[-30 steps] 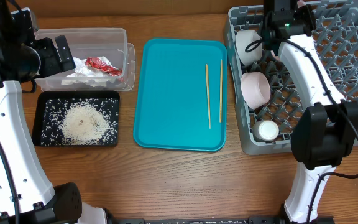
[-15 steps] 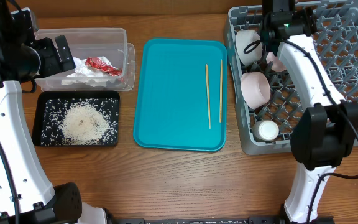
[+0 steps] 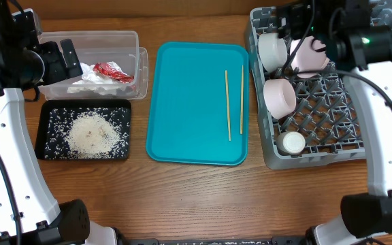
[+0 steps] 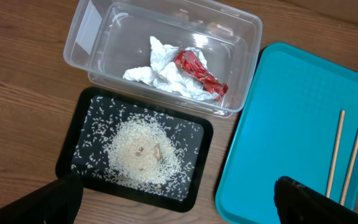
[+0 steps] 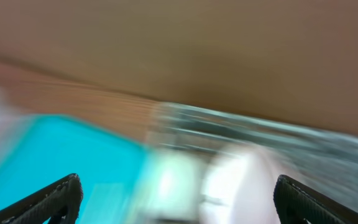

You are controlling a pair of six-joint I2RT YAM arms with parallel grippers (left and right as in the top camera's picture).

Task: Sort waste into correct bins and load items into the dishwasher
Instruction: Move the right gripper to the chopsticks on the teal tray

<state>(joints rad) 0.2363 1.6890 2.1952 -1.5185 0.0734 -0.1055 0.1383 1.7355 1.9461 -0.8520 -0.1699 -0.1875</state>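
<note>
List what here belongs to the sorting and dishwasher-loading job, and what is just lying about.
Part of the job:
red wrapper, crumpled paper, rice, clear tub, black tray, chopsticks, dish rack, white bowl, second bowl, cup.

Just lying about:
teal tray, though the chopsticks lie on it; wooden table.

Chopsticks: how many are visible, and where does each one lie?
2. Both lie on the tray, roughly parallel and apart: the outer chopstick close to one long edge, the inner chopstick beside it. None seems hidden.
</note>
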